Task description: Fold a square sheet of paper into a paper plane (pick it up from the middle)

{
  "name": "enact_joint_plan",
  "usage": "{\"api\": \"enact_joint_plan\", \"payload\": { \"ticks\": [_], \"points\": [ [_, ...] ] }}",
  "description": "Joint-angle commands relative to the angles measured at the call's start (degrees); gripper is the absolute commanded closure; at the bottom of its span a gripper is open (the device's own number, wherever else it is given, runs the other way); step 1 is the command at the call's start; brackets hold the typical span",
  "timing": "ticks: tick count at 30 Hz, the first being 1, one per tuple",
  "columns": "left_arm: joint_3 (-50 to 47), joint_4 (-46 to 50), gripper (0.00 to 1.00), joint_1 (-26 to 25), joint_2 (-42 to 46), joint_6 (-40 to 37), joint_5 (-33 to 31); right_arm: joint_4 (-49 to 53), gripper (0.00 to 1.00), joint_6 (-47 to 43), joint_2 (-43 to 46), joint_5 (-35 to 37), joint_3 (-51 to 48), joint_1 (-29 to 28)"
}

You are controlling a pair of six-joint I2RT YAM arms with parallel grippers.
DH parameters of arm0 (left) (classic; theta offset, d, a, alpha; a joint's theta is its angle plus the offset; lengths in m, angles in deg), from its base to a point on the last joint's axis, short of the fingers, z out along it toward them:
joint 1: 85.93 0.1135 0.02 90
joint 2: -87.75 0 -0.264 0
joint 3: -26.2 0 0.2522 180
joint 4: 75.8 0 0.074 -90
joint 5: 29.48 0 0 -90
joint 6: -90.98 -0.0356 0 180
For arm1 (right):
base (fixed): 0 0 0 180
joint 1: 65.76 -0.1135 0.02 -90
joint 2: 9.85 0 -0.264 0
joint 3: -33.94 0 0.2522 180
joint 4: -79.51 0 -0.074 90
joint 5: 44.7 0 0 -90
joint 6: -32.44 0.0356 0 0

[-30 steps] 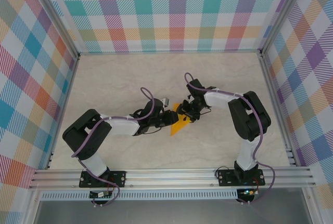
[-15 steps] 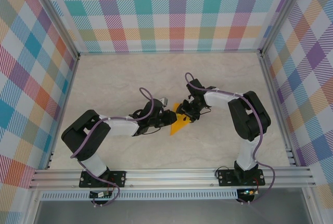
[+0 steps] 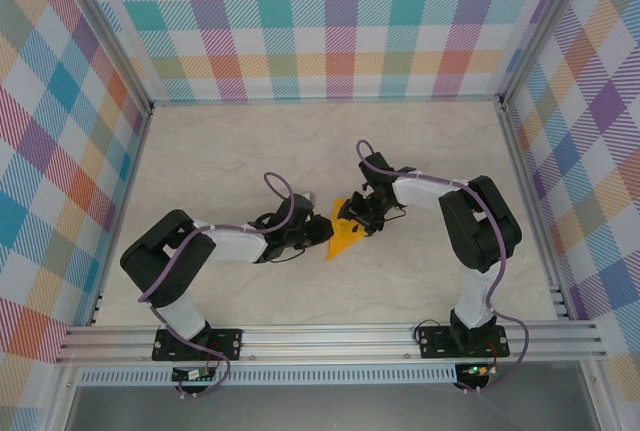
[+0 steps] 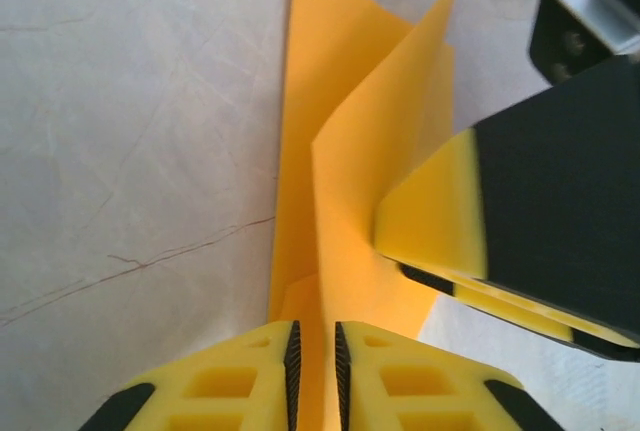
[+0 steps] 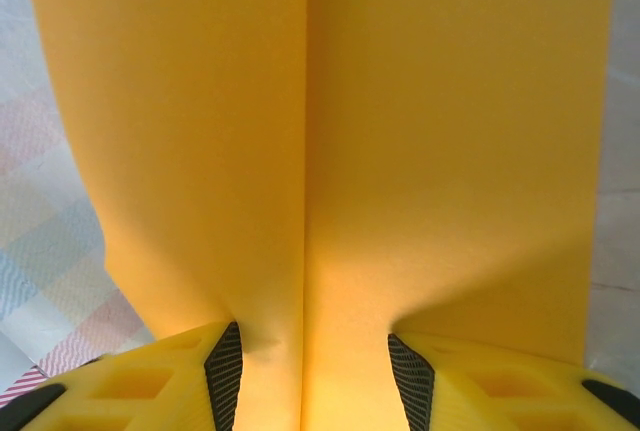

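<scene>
The square sheet of paper is orange-yellow and creased into a narrow pointed shape at mid-table, its tip pointing toward the near edge. My left gripper comes in from the left. In the left wrist view its jaws are closing on an upright fold of the paper. My right gripper meets the sheet from the right, and one of its fingers rests on the raised flap. In the right wrist view the paper shows a centre crease, with the right gripper partly closed and both pads against the paper.
The pale marbled table is boxed in by plaid walls at the back and sides. An aluminium rail runs along the near edge by the arm bases. Purple cables loop over both arms.
My left jaws have closed a little on the paper's fold and the left wrist has shifted slightly. The right arm and the paper stay about where they were.
</scene>
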Motion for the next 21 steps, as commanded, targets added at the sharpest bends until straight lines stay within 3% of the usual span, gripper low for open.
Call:
{"api": "enact_joint_plan", "payload": {
  "ticks": [1, 21],
  "points": [
    [1.2, -1.4, 0.84, 1.1, -2.6, 0.7, 1.5, 4.2, 0.51, 0.0, -5.6, 12.6, -4.8, 0.7],
    [2.9, -4.0, 0.91, 1.7, -5.0, 0.7, 4.9, 0.9, 0.48, -0.4, -2.3, 11.5, -7.7, 1.3]
  ]
}}
